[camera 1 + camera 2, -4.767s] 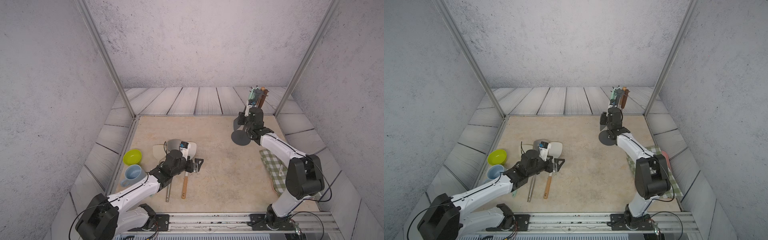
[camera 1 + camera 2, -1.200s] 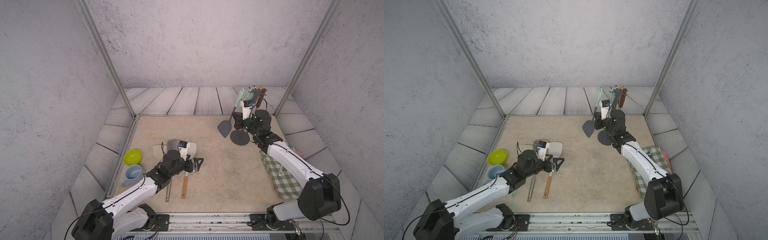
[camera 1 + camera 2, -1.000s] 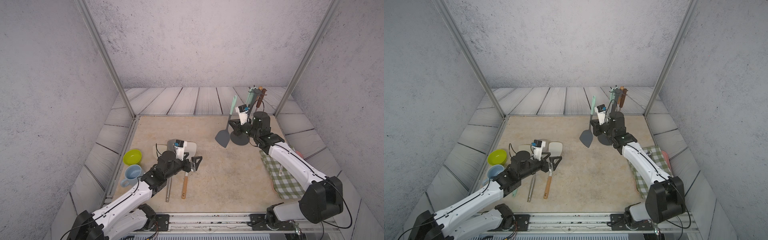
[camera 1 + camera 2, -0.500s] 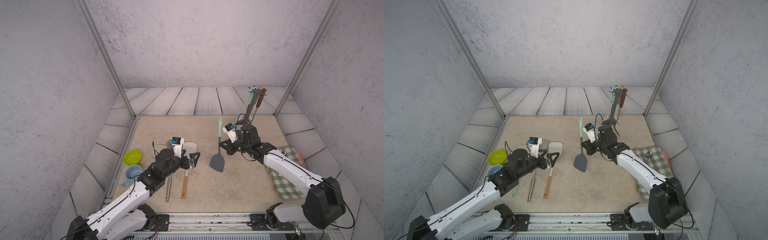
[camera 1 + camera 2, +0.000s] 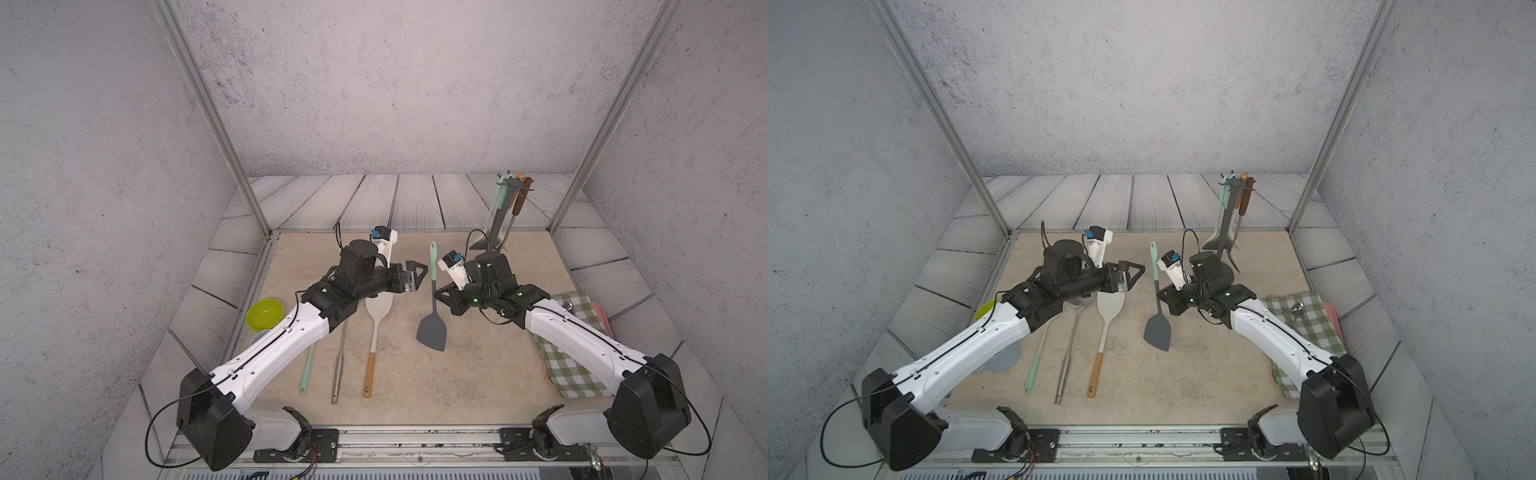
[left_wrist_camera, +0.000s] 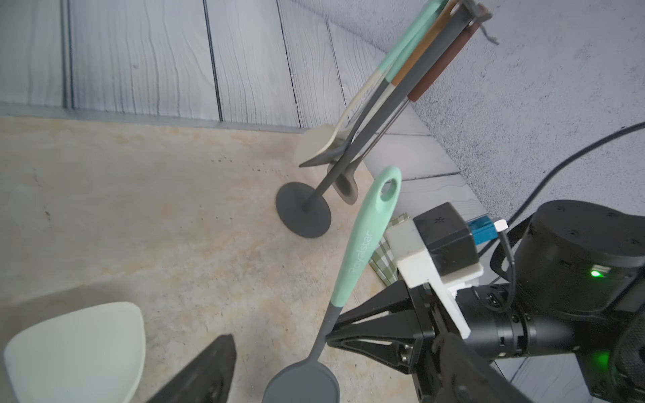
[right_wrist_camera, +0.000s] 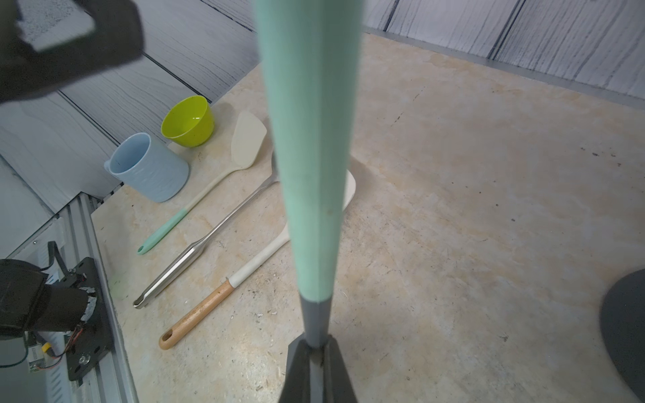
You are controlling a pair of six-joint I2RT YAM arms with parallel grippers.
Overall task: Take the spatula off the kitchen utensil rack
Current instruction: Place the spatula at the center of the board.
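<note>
Grey speckled walls point(image 5: 374, 83) and pale plank panels close in a beige stone tabletop point(image 5: 478, 374). At its far right corner stands the kitchen utensil rack point(image 5: 513, 183), its crown hung with several utensils bunched so tightly that in both top views they are hard to tell apart. There the right arm hides the round foot of the rack, and only the left wrist view shows that base point(image 6: 303, 214) whole. The spatula point(image 5: 432, 332) is off the rack, near the middle of the table and well apart from the stand, with its mint handle up and its grey blade down. The right gripper point(image 5: 436, 293) is clamped on its grey neck just below the mint grip. Whether the blade's lower edge touches the table cannot be told. In the right wrist view the handle point(image 7: 310, 157) fills the centre, blurred, with its top end and blade cut off. The left gripper point(image 5: 417, 277) hangs near the handle without touching it, jaws apart and nothing between them. Its own wrist view shows one finger point(image 6: 209, 370) clearly, while the other merges with dark shapes at the frame edge. Beneath the left arm lie a cream turner point(image 5: 376, 324), a steel utensil point(image 5: 338, 365) and a mint-handled utensil point(image 5: 306, 370), their heads partly covered. A green bowl point(image 5: 264, 313) sits beside a blue cup point(image 7: 148, 167) that is nearly hidden in the top views. A checked cloth point(image 5: 575, 316) lies partly under the right arm.
</note>
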